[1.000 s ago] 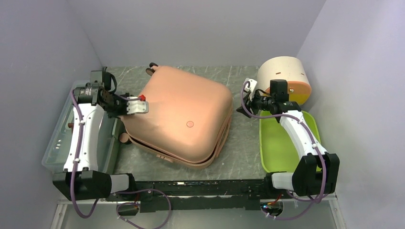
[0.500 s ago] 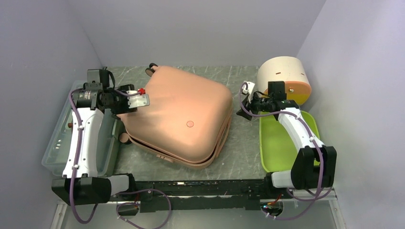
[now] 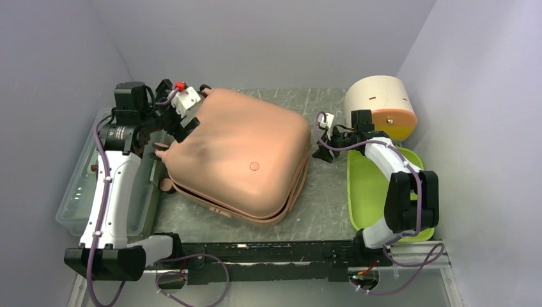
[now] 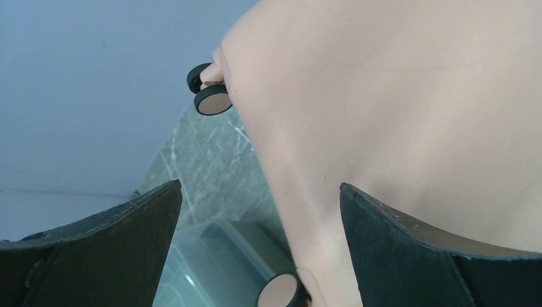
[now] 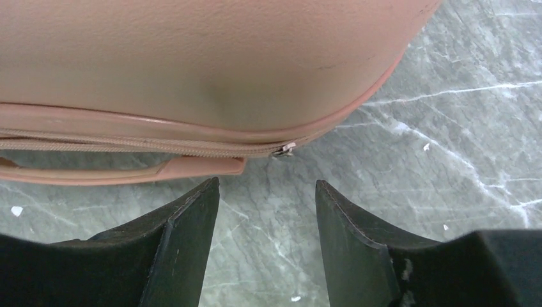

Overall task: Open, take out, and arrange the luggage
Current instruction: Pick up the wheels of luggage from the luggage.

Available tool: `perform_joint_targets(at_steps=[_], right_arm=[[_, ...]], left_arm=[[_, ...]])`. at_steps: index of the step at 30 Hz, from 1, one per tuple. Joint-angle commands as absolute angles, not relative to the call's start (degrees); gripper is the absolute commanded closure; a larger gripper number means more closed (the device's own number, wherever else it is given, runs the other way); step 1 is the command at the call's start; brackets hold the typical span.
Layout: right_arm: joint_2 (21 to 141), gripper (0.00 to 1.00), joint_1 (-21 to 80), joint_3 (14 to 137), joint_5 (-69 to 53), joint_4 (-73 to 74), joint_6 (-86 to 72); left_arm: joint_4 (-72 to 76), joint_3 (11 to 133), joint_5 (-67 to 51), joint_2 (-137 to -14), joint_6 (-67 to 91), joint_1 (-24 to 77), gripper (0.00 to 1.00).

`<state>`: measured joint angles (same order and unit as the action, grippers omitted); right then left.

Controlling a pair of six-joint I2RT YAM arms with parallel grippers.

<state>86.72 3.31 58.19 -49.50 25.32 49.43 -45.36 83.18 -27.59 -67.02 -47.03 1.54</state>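
Observation:
The salmon-pink luggage (image 3: 246, 157) lies flat and partly unzipped in the middle of the table. Two of its small wheels (image 4: 213, 99) show along its left edge. My left gripper (image 3: 174, 130) is open wide at the luggage's back-left corner; in the left wrist view (image 4: 259, 185) the shell's edge runs between the fingers, and no grip shows. My right gripper (image 3: 318, 142) is open and low over the table just off the luggage's right edge. The right wrist view (image 5: 267, 182) shows bare table between its fingertips, with the zipper pull (image 5: 284, 149) and side handle (image 5: 128, 171) just ahead.
A clear plastic bin (image 3: 77, 192) stands at the left under the left arm. A lime-green tray (image 3: 371, 192) lies at the right under the right arm. Behind it a cream cylinder with an orange face (image 3: 380, 102) lies at the back right. Walls close in on three sides.
My left gripper has opened wide and swung toward the back, up along the luggage's left corner. My right gripper has moved left and down toward the luggage's right edge.

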Motion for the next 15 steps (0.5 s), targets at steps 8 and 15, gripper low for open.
perform_joint_targets(at_steps=[8, 15], right_arm=[[89.4, 0.43, 3.3, 56.5, -54.3, 5.8, 38.6], [93.2, 0.48, 3.4, 58.6, -52.9, 10.4, 42.0]], left_arm=[[-33.2, 77.4, -27.9, -65.3, -30.7, 4.1, 0.01], [-30.8, 74.8, -27.1, -63.8, -28.7, 4.5, 0.0]])
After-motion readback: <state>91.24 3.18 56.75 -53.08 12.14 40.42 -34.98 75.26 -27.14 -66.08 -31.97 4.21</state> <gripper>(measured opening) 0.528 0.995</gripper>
